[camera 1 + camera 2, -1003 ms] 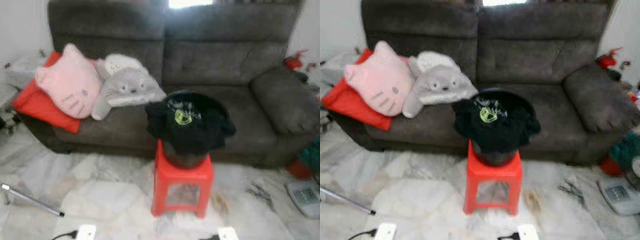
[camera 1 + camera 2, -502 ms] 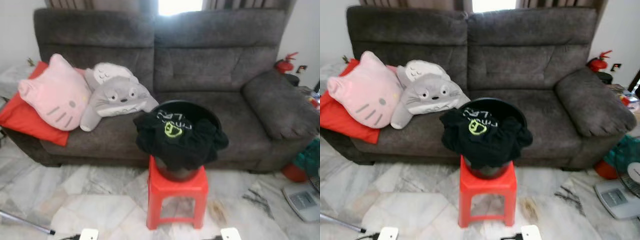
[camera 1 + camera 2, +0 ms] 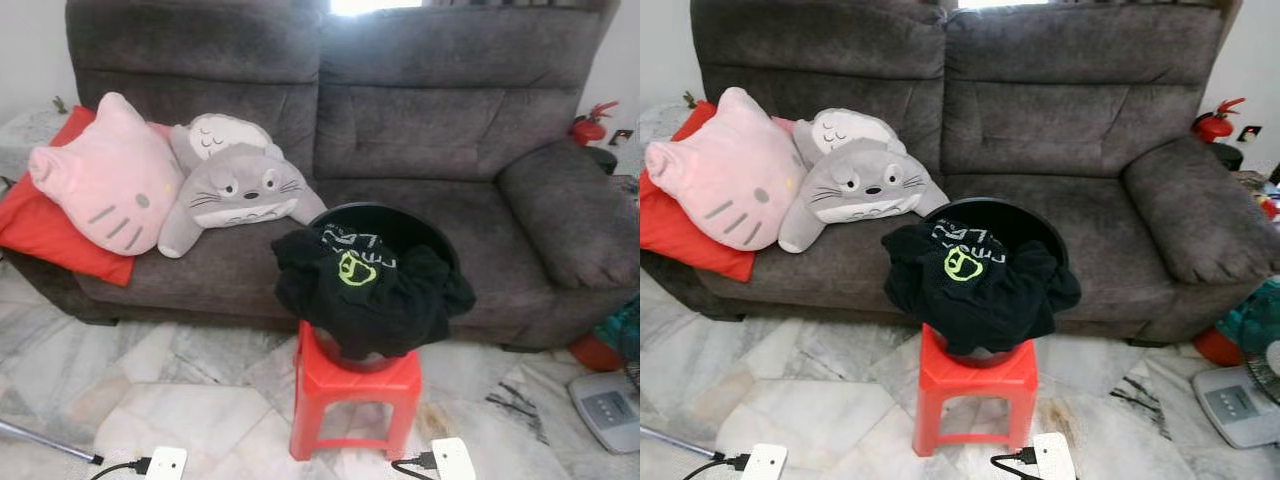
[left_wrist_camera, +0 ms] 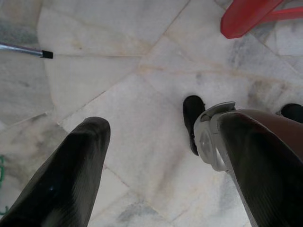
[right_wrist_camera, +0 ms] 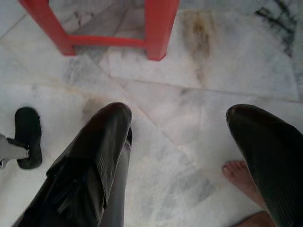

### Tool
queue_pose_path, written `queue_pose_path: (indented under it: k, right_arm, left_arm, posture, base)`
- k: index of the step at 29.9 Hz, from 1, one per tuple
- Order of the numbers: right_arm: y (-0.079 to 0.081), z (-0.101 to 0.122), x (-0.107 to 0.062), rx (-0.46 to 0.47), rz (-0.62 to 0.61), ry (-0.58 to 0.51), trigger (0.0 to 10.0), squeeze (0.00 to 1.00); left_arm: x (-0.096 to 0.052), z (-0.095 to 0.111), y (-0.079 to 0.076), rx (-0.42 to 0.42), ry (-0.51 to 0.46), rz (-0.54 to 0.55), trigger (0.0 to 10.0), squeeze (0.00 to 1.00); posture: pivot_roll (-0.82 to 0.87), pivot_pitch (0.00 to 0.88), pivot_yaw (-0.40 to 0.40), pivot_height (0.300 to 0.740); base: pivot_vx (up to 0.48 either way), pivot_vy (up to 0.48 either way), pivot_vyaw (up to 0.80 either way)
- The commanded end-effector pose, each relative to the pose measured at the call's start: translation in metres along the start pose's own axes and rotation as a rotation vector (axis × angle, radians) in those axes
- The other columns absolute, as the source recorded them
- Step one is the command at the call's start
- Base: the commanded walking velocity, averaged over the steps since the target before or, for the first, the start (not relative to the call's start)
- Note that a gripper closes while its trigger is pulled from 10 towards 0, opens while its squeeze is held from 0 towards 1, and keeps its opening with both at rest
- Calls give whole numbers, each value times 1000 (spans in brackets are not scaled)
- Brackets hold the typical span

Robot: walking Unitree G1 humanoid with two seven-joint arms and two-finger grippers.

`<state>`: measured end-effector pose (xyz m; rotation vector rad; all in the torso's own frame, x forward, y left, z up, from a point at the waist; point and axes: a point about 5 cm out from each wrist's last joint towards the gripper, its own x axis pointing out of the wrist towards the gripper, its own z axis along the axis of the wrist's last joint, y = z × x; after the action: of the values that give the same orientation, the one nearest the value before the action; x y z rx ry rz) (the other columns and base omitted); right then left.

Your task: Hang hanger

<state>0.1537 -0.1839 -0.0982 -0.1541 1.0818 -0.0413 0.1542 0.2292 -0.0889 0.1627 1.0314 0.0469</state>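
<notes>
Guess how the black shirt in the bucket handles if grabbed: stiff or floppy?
Likely floppy: the shirt lies crumpled and droops over the bucket rim. Probably light, so it should lift easily, but a fold may snag the rim and tug the bucket, which sits on a narrow red stool and could tip.

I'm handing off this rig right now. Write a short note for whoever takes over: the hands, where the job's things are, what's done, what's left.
Left hand: open, empty, hanging over the marble floor.
Right hand: open, empty, also down by the floor, near the red stool; a person's bare toes are close by.
Job's things: a black garment with a green logo lies draped over a black basket on the red stool, in front of the grey sofa. I can't make out a hanger.
Done: nothing picked up.
Left: find the hanger, grasp it, hang it.
</notes>
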Motion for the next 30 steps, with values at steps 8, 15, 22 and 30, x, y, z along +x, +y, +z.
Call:
queue_pose_path:
  k: [8, 15, 22, 30]
  right_arm:
    - [-1, 14, 0, 0, -63, -100, 10000, 0]
    - [-24, 61, -5, -52, -138, -379, 10000, 0]
    - [-28, 69, -11, -96, -168, -484, 10000, 0]
    - [-37, 62, -27, -309, -265, -641, 10000, 0]
  left_arm:
    - [-1, -4, 3, 49, 25, -2, 10000, 0]
    - [-1, -3, 6, 64, 27, 5, 10000, 0]
    - [0, 1, 7, 71, 20, 7, 10000, 0]
    - [1, 4, 5, 81, 16, 5, 10000, 0]
  posture:
    - [-83, 0, -17, 740]
    - [-91, 0, -14, 740]
    - [-92, 0, -17, 740]
    - [-117, 0, -17, 740]
  base:
    - [0, 0, 0]
    - [0, 0, 0]
    - [0, 0, 0]
    - [0, 0, 0]
